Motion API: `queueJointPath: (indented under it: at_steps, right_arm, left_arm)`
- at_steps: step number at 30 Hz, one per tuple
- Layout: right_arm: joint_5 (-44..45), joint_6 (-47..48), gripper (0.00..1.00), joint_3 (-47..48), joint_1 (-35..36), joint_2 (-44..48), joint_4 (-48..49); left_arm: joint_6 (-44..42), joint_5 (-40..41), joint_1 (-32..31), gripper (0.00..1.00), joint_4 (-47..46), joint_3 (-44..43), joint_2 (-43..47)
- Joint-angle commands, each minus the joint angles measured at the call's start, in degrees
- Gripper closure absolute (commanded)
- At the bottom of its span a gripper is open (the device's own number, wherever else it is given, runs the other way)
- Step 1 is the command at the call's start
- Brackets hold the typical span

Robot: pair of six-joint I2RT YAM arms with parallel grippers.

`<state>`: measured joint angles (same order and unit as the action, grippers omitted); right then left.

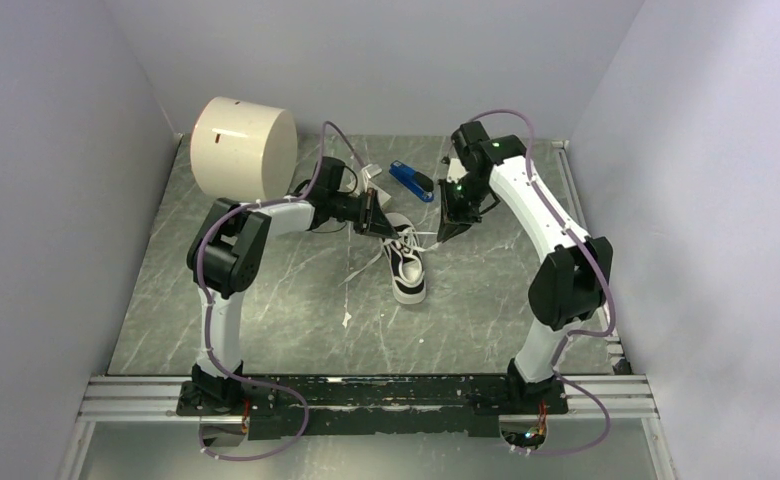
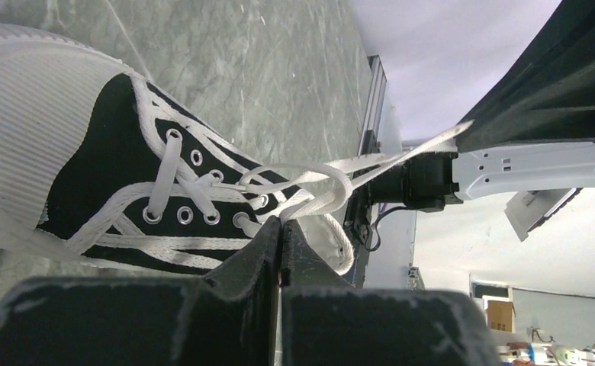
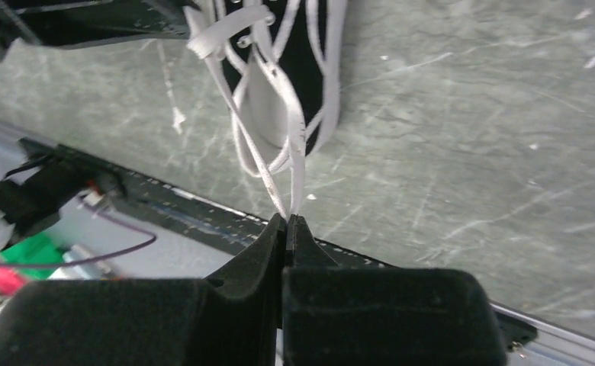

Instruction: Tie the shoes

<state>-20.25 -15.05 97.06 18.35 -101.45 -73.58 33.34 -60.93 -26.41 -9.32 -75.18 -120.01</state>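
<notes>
The left end effector (image 1: pixel 374 216) clamps laces (image 3: pixel 297 145) at 11 o'clock of the sneaker (image 1: pixel 407 270); the right end effector (image 1: pixel 445 230) pinches them at 1 o'clock.

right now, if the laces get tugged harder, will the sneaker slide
Likely slides or tips: the sneaker looks small, light, with nothing pinning it. The laces look floppy, drooping in loops, so probably pull only once taut.
</notes>
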Motion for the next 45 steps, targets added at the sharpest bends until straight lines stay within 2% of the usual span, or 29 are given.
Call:
queueJointPath:
  at_steps: [1, 3, 5, 8, 12, 16, 18, 20, 23, 26, 29, 35, 39, 45]
  right_arm:
    - [12.53, -0.7, 1.0, 3.87, 2.26, -0.98, -6.33]
    - [13.2, -2.4, 1.0, 5.71, 2.69, -0.78, -6.4]
    - [9.8, -3.42, 1.0, 6.45, 2.84, 0.31, -6.4]
    - [6.14, -5.66, 1.0, 2.31, 2.73, 3.23, -6.4]
    - [12.28, -6.66, 1.0, -7.08, 2.25, 6.71, -6.31]
    - [19.99, -7.09, 1.0, -9.8, 2.22, 9.5, -3.84]
    - [19.57, -6.05, 1.0, -12.41, 2.2, 11.95, 1.97]
    - [15.36, -4.15, 1.0, -15.01, 2.2, 12.59, 10.67]
    - [12.57, -1.45, 1.0, -15.29, 1.98, 9.18, 20.92]
    - [15.16, 0.53, 1.0, -12.69, 0.83, 3.8, 23.61]
    - [15.04, 2.03, 1.0, -14.53, -1.82, 2.01, 25.9]
    - [12.32, 1.58, 1.0, -27.0, -7.79, 4.68, 33.84]
    - [13.73, -1.09, 1.0, -32.65, -11.37, 4.9, 40.1]
    - [13.49, -0.3, 1.0, -34.36, -14.12, 1.88, 44.71]
  left_arm:
    - [-4.45, 3.5, 1.15, 0.95, 5.57, -0.99, 1.38]
    - [-4.41, 3.54, 1.19, 0.95, 5.52, -0.94, 1.37]
    - [-4.68, 3.72, 1.19, 0.95, 5.95, -1.13, 1.27]
    - [-4.88, 3.6, 1.25, 0.95, 6.27, -1.67, 0.91]
    - [-4.38, 3.26, 1.45, 0.95, 5.48, -1.75, 0.74]
    - [-4.43, 2.48, 1.53, 0.95, 5.22, -1.36, 1.02]
    - [-4.5, 2.29, 1.62, 0.95, 5.17, -0.94, 1.45]
    - [-3.95, 2.06, 1.62, 0.95, 4.26, -0.32, 1.74]
    - [-4.23, 2.03, 1.63, 0.95, 4.73, -0.67, 1.8]
    - [-6.87, 3.48, 1.63, 0.95, 8.09, -1.35, 2.12]
    - [-8.82, 5.61, 1.86, 0.95, 12.68, 0.58, 4.23]
    - [-13.57, 15.58, 3.12, 0.95, 22.37, 8.86, 10.91]
    - [-12.99, 19.05, 3.12, 0.95, 22.46, 12.25, 11.2]
    - [-12.55, 24.27, 5.5, 0.95, 22.32, 14.53, 12.28]
